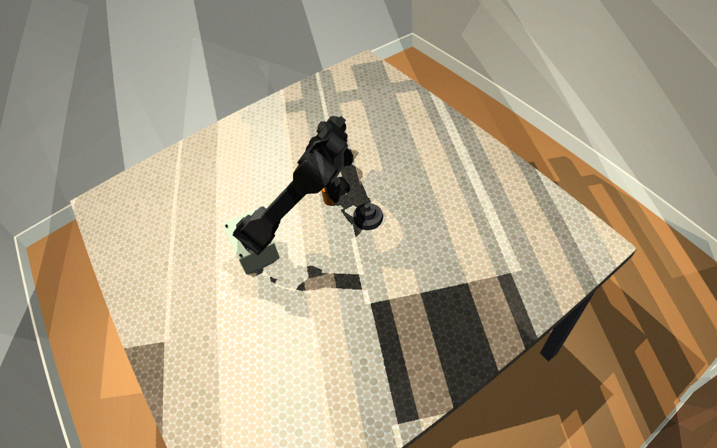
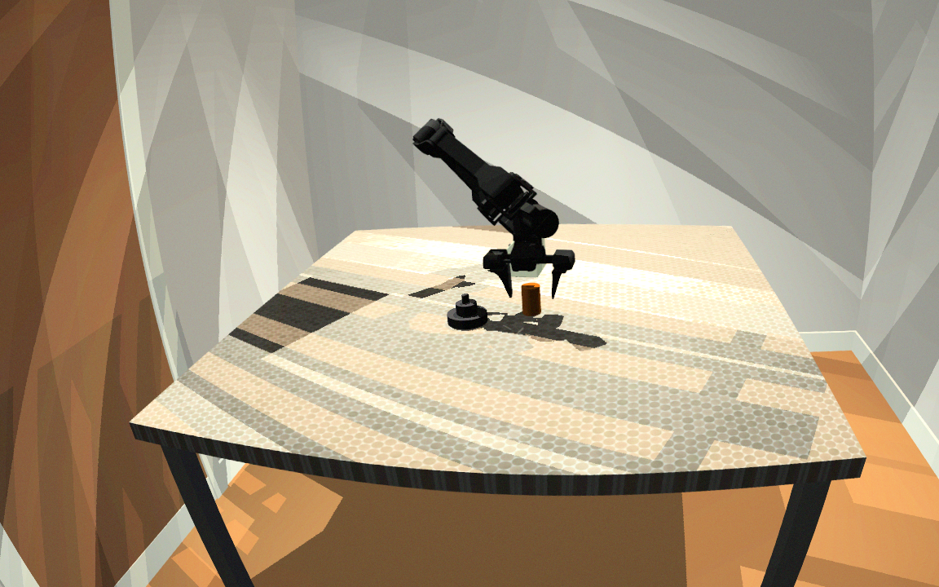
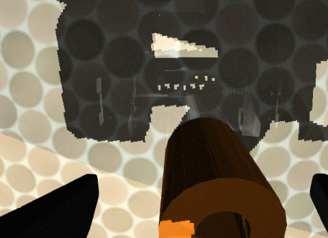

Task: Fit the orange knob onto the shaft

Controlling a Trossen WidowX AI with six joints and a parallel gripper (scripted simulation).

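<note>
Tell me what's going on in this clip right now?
A single black arm is reaching down over the orange knob, which stands upright on the table. Its gripper is wide open and holds nothing, with a finger on either side of the knob, not touching it. The round pedestal with its dark shaft sits close beside the knob, bare. So the grasp has not happened yet; nothing is fitted.
</note>
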